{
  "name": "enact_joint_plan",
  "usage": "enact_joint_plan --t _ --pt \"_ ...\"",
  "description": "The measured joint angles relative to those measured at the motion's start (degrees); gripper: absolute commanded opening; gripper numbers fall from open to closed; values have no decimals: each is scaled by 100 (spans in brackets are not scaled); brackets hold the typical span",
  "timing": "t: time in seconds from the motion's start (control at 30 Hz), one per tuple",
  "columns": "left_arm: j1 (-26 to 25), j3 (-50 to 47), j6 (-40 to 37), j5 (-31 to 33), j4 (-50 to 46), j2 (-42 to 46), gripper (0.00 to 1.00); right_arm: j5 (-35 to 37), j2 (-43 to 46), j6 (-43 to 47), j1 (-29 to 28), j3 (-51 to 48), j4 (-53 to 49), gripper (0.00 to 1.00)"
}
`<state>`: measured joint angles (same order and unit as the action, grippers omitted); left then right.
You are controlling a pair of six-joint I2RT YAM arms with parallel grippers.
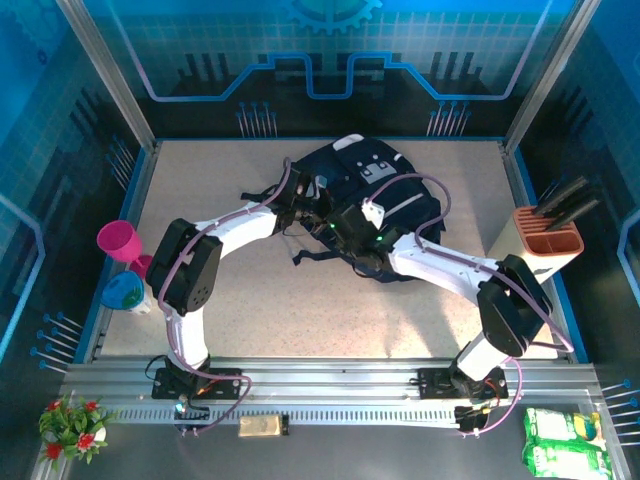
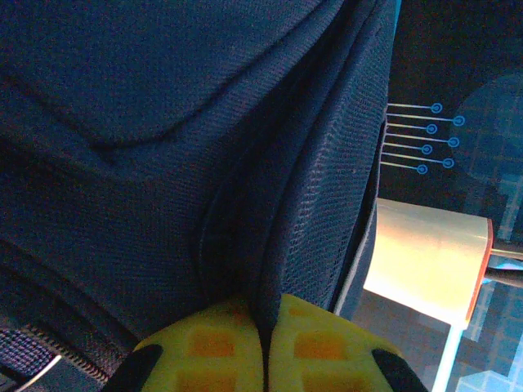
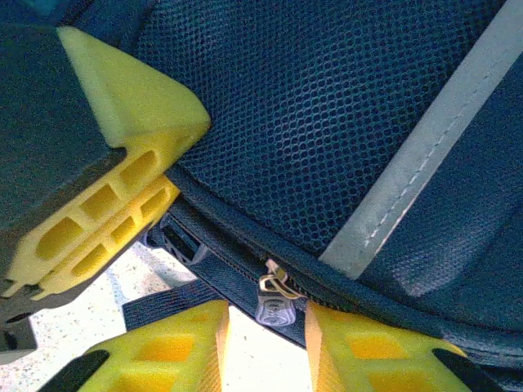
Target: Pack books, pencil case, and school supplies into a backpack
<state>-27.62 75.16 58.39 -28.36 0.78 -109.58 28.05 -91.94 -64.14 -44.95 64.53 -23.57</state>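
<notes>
The dark navy backpack lies at the back middle of the table, its grey stripe crossing the mesh. My left gripper is shut on a fold of the backpack's fabric at its left edge. Its yellow fingers show in the right wrist view. My right gripper is at the backpack's near edge. Its jaws stand apart with the zipper pull in the gap, close to the right-hand finger. The books, pencil case and school supplies are out of view.
A magenta cup and a blue-green round object stand at the left edge. A beige block holder with black handles stands at the right. A black strap trails onto the speckled table.
</notes>
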Motion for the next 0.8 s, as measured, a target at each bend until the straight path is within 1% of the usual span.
enact_joint_plan --t 0.27,0.33,0.53,0.67,0.8 --pt "2 -44 22 2 153 -15 2 2 -262 -125 66 184 -131 29" --pt "2 -44 22 4 177 -22 2 0 -339 -144 85 243 -195 26" --pt "7 -74 15 9 210 -22 2 -17 -417 -131 125 299 -343 12" --pt "59 -74 4 -2 199 -22 0 -98 -361 -76 153 286 -341 10" --pt "105 -74 2 -101 216 -22 0 -348 15 17 260 -7 -179 8"
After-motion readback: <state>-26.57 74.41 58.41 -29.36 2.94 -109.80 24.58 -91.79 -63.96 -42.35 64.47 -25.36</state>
